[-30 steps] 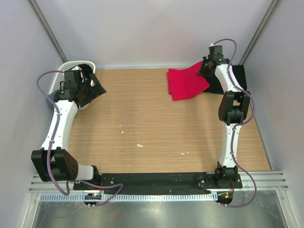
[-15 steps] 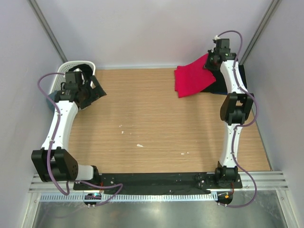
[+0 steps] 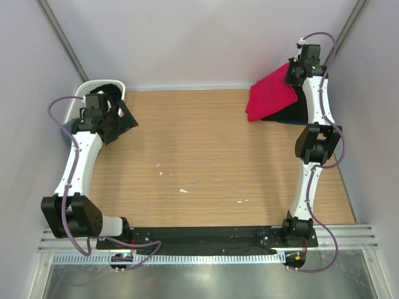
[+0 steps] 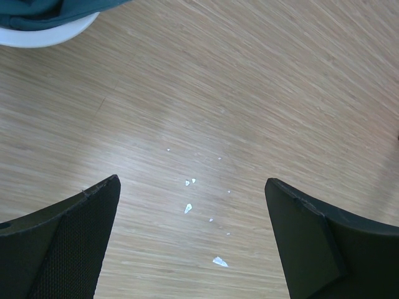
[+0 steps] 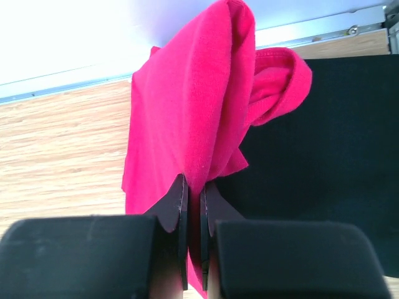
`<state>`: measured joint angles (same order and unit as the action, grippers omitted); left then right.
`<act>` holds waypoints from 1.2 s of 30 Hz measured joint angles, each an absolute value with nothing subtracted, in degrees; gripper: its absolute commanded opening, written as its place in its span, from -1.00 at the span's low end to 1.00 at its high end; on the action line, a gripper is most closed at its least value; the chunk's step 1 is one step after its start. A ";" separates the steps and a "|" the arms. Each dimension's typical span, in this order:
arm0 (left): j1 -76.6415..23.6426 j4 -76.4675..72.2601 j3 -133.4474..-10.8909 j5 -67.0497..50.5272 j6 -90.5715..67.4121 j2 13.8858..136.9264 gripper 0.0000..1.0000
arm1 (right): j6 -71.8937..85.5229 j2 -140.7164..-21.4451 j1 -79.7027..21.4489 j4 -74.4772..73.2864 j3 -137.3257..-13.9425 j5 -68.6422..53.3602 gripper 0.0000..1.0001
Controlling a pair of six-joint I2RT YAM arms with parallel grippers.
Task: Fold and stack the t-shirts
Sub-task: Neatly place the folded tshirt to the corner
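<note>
Presently, item by item.

Top view: right jaws pinch the red t-shirt (image 3: 269,96) by one edge, raised at the far right corner. It hangs over the black t-shirt (image 3: 288,116), which lies flat on the desk (image 3: 206,156); I judge the black one to be the base of the stack. Left jaws hover beside the white basket (image 3: 86,88), where another black shirt (image 3: 113,88) lies inside.

Left wrist view: jaws spread wide and empty over wood and white flecks (image 4: 189,208). A grey-blue t-shirt (image 4: 37,11) shows in the basket.

Right wrist view: jaws are closed tight on a red fold, the shirt is bunched, and the black one lies below.
</note>
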<state>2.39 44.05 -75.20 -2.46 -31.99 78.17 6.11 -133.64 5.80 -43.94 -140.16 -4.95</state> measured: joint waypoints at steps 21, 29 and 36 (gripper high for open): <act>2.39 43.44 -74.81 -1.08 -33.89 76.84 0.97 | 1.72 -133.64 10.00 -44.23 -142.85 -5.26 -0.97; 2.39 43.09 -74.74 -1.06 -34.48 77.17 0.96 | 0.75 -133.64 12.45 -43.40 -142.91 -5.69 -0.98; 2.39 43.13 -74.74 -0.86 -34.94 78.35 0.94 | -2.52 -135.41 14.06 -40.66 -142.65 -5.72 -0.98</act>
<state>2.39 43.13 -74.74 -0.86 -34.94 78.35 -2.52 -135.41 14.06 -40.66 -142.65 -5.72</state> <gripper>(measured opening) 0.974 0.084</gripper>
